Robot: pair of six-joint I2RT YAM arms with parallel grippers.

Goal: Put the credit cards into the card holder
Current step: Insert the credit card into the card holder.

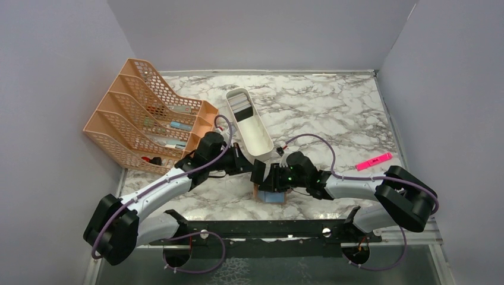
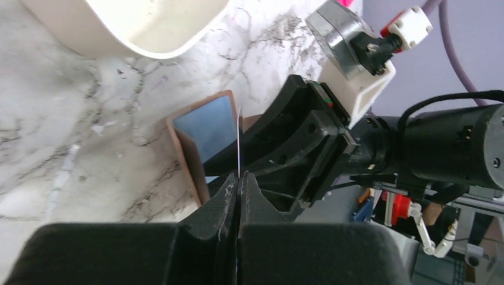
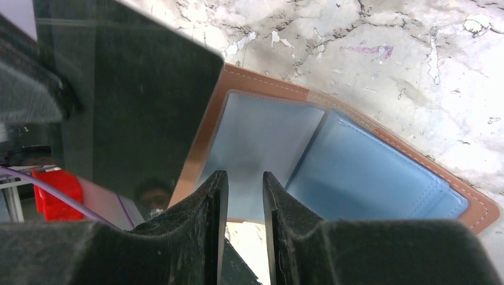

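The tan card holder point(image 1: 271, 198) lies open on the marble just in front of both grippers, showing its light blue inside point(image 3: 368, 172) point(image 2: 205, 127). My left gripper point(image 1: 260, 172) point(image 2: 239, 177) is shut on a thin dark credit card point(image 2: 239, 136), seen edge-on in its own view. That card is a glossy black sheet point(image 3: 131, 95) hanging just left of the holder. My right gripper point(image 1: 274, 178) point(image 3: 242, 176) stands over the holder's far edge, its jaws a narrow gap apart with nothing seen between them. More credit cards point(image 1: 241, 104) lie in the white tray.
The white oblong tray point(image 1: 261, 139) point(image 2: 119, 35) stands just behind the grippers. An orange mesh file rack point(image 1: 148, 119) fills the back left. A pink highlighter point(image 1: 374, 160) lies at the right near the wall. Grey walls close in three sides.
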